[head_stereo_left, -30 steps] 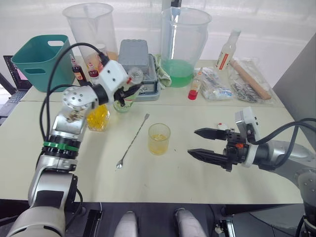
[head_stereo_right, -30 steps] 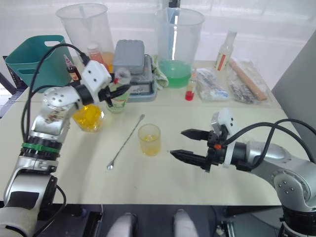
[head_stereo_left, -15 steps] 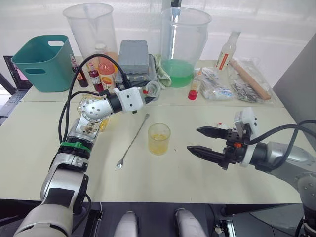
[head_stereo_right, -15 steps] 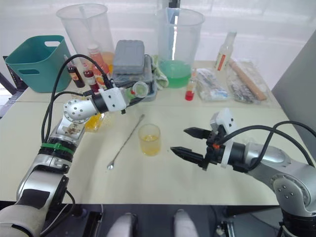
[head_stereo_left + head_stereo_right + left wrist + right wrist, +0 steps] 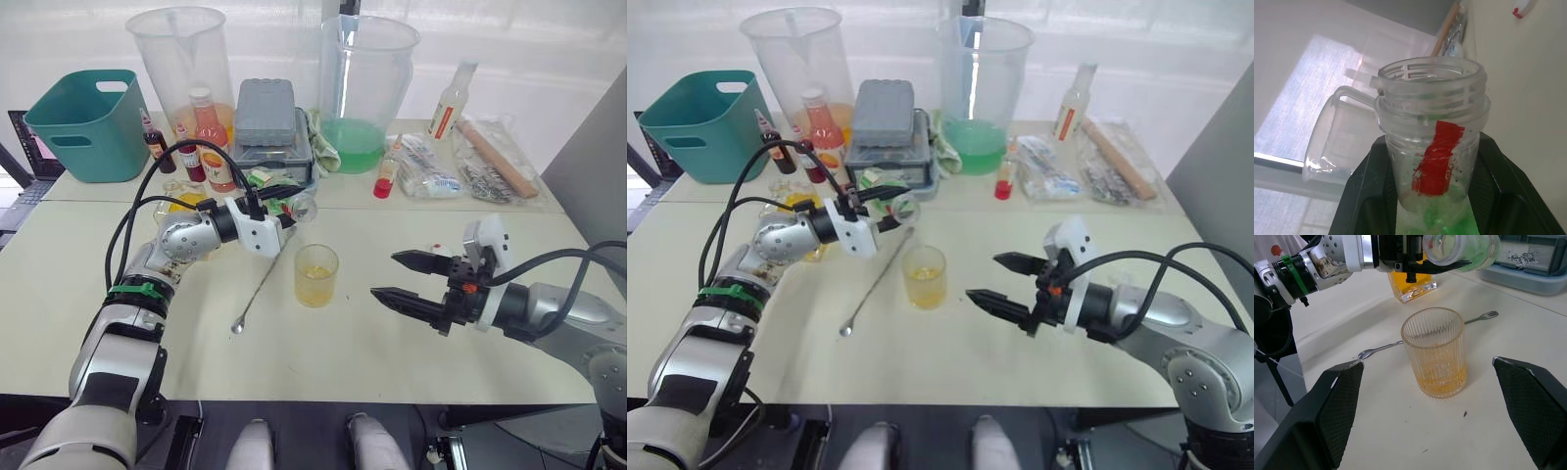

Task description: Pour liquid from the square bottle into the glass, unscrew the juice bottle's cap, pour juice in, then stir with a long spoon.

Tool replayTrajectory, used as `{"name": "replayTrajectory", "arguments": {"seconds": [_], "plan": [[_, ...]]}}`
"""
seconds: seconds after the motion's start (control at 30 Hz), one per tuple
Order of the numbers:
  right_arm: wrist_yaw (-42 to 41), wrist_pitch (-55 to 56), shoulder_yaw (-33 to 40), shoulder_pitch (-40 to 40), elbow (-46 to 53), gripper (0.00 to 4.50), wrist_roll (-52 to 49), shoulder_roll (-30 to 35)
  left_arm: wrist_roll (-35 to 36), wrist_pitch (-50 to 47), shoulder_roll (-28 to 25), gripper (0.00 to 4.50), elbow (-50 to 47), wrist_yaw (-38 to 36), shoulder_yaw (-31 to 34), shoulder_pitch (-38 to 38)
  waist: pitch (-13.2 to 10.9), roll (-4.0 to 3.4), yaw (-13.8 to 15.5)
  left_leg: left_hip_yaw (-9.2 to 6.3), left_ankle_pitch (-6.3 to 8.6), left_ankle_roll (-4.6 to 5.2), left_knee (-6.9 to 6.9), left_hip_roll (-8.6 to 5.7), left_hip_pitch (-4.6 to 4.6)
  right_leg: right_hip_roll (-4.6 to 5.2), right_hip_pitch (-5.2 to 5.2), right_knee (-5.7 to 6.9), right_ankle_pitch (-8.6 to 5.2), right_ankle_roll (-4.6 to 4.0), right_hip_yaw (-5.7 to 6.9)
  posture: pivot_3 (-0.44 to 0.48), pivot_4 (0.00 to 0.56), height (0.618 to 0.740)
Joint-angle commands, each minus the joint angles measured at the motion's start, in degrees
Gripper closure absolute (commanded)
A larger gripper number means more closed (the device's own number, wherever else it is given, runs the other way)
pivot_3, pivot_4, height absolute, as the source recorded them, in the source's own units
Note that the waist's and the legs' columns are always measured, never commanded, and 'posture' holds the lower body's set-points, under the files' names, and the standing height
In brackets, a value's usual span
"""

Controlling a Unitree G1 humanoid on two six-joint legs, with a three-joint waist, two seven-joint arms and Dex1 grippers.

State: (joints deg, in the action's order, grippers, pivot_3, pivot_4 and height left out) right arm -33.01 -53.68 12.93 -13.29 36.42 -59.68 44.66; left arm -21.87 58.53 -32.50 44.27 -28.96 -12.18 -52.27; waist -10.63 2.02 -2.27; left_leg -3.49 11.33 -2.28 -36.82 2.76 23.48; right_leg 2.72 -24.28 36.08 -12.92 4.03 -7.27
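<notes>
Juice pour: left tool (image 5: 279,209) pinching uncapped juice bottle (image 5: 291,203) tipped sideways, needs mouth over glass (image 5: 315,274); right tool (image 5: 404,278) spread.

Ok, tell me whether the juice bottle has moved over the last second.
Yes. The left hand has carried the juice bottle down from beside the grey box and tipped it, mouth toward the glass.
</notes>
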Motion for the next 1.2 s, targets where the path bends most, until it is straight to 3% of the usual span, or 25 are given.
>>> {"name": "replayTrajectory", "arguments": {"seconds": [0.03, 0.43, 1.2], "plan": [[0.2, 1.6, 0.4, -0.9, 1.3, 0.02, -0.2, -0.1, -4.2, 3.6, -1.4, 3.03, -0.4, 6.2, 0.2, -2.0, 0.0, 0.00, 0.0, 0.00, 0.00, 0.00, 0.00, 0.00, 0.00, 0.00, 0.00, 0.00, 0.00, 0.00, 0.00, 0.000, 0.150, 0.739], [0.3, 3.0, -0.5, -1.0, 0.6, 0.02, 1.1, -0.5, -15.7, 5.1, -3.2, 3.03, -0.3, 18.8, -2.6, -2.4, 0.0, 0.00, 0.0, 0.00, 0.00, 0.00, -0.01, 0.00, 0.00, 0.00, 0.00, 0.02, 0.06, -0.04, 0.00, 0.000, 0.150, 0.739], [-2.4, 4.2, -1.0, 0.3, 0.2, 0.02, 4.0, -0.3, -24.4, 4.7, -5.7, 3.03, -1.8, 30.1, -7.7, -3.7, 0.0, 0.00, 0.0, 0.00, 0.00, -0.01, -0.01, 0.00, -0.02, -0.01, 0.00, 0.05, 0.18, -0.21, 0.00, 0.000, 0.150, 0.739]]}}
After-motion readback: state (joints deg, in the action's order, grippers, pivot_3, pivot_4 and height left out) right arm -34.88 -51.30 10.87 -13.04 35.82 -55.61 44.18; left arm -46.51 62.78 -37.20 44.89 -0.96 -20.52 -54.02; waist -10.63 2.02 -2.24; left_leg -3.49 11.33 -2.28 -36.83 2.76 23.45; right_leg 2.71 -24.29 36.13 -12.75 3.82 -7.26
